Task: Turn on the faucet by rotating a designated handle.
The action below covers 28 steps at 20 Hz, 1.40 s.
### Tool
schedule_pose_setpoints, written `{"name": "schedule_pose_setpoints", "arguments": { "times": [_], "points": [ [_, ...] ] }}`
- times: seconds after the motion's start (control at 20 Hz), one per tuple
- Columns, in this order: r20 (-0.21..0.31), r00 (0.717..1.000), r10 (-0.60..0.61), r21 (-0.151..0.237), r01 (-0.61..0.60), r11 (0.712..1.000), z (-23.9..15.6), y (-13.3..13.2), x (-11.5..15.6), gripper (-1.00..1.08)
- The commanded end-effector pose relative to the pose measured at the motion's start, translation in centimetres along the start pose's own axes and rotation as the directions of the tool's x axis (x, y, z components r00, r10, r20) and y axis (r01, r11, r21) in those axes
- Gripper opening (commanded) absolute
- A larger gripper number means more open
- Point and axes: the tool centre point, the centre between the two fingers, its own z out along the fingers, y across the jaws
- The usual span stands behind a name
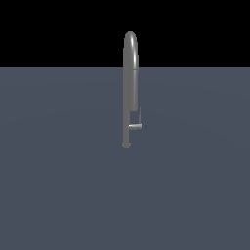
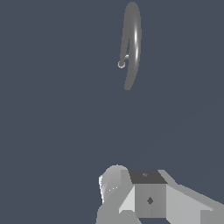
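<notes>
Gripper [image 2: 131,192] well apart from faucet [image 1: 130,88] & handle [image 1: 136,125], untouched

A flat, plain slate-grey floor [image 1: 58,185] fills the lower part of the exterior view, ending at a straight edge against black. The only thing standing on it is the faucet [image 1: 130,83], upright on its small round foot, with the handle [image 1: 136,125] low on the exterior view's right.
</notes>
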Motion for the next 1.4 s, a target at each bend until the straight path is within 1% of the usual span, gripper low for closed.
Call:
{"name": "schedule_pose_setpoints", "arguments": {
  "times": [0.0, 0.3, 0.65, 1.0, 1.35],
  "points": [
    [0.0, 1.0, 0.0, 0.0, 0.0, 1.0, 0.0, 0.0, 0.0, -1.0],
    [0.012, 1.0, 0.011, 0.011, -0.011, 1.0, 0.1, 0.0, 0.5, -1.0],
    [0.056, 0.997, 0.053, 0.05, -0.056, 0.997, 0.3, 0.0, 2.3, -1.0],
    [0.14, 0.983, 0.122, 0.116, -0.138, 0.984, 1.0, 0.1, 5.6, -1.0],
    [0.249, 0.948, 0.196, 0.186, -0.246, 0.951, 2.2, 0.5, 9.5, -1.0]
  ]
}}
